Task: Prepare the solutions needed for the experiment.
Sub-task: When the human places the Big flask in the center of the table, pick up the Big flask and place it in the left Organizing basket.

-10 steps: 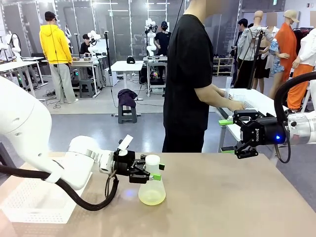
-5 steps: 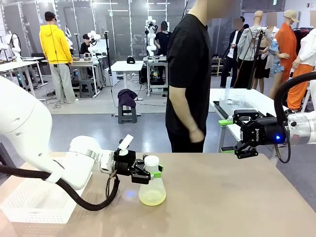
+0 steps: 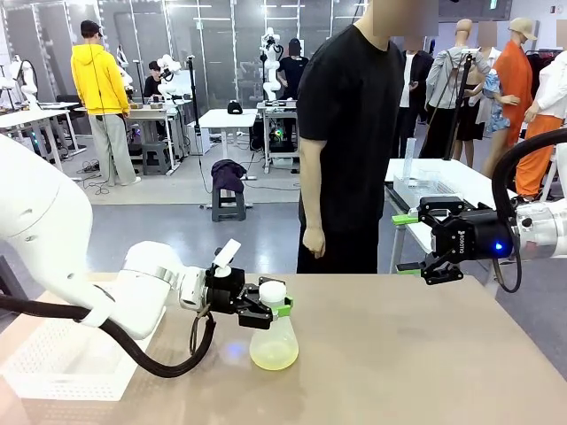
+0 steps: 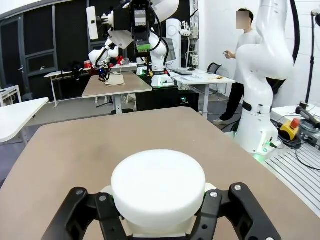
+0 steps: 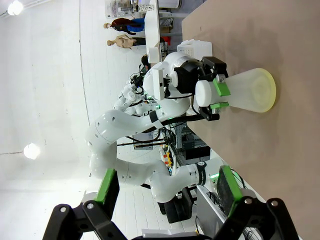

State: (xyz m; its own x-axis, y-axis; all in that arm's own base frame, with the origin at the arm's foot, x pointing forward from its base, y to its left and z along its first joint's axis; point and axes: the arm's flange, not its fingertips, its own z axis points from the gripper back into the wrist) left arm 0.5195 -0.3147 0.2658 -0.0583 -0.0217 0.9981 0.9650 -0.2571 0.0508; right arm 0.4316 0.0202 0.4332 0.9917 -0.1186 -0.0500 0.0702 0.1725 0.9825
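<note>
flask neck hidden by left hand

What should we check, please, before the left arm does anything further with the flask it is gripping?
1. Left gripper shut on the flask at its neck, just under the white cap: ok.
2. Flask upright with its base on the table: ok.
3. Pale yellow liquid sits low in the flask, far from the neck: ok.
4. Cap firmly fastened: cannot tell.
5. Right gripper open, off to the side, well away from the flask: ok.
6. Person's hand hangs at the far edge, away from the flask: ok.
</note>
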